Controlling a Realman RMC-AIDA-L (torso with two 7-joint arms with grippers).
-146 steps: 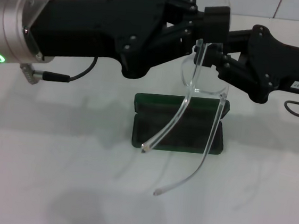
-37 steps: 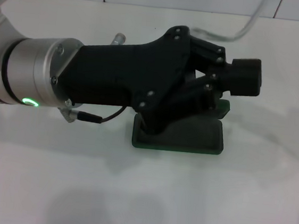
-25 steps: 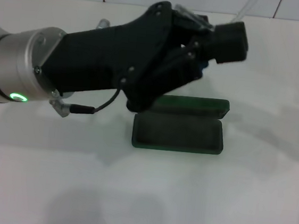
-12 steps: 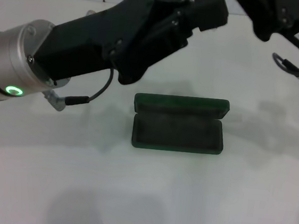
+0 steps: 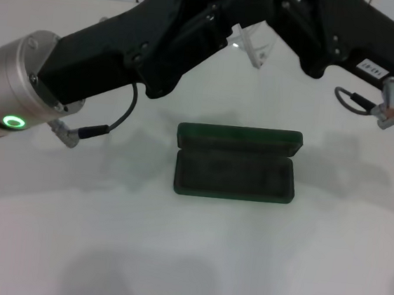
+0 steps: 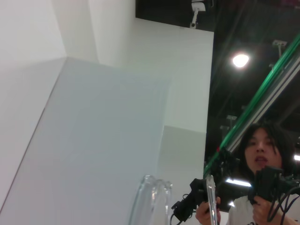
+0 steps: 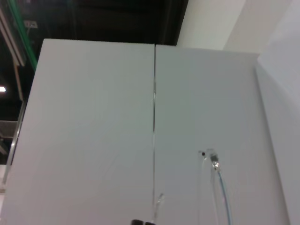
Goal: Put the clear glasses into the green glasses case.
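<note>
- Half a second ago only the left gripper [image 5: 232, 14] showed at the far edge, with the right arm passing higher; now the right gripper [image 5: 285, 16] has closed in on it and both meet above the far side of the worktop [image 5: 185, 259]
- A short clear piece of the clear glasses [image 5: 249, 44] shows between the 2 grippers, held up well above and beyond the case; at least one gripper is clamped on the glasses, but I cannot tell whether both are, as the fingers are hidden
- 5.8 s ago the glasses hung unfolded right over the case; now they are raised and further back, so my guess is the arms are being folded between the 2 grippers before lowering
- The green glasses case [image 5: 236, 163] lies open and empty, lid toward the back, in the same spot throughout
- The worktop is plain white and smooth, with a white tiled wall behind
- Both wrist views point upward at white panels [image 7: 154, 117]; the left one catches a person [image 6: 260, 159] holding controllers
</note>
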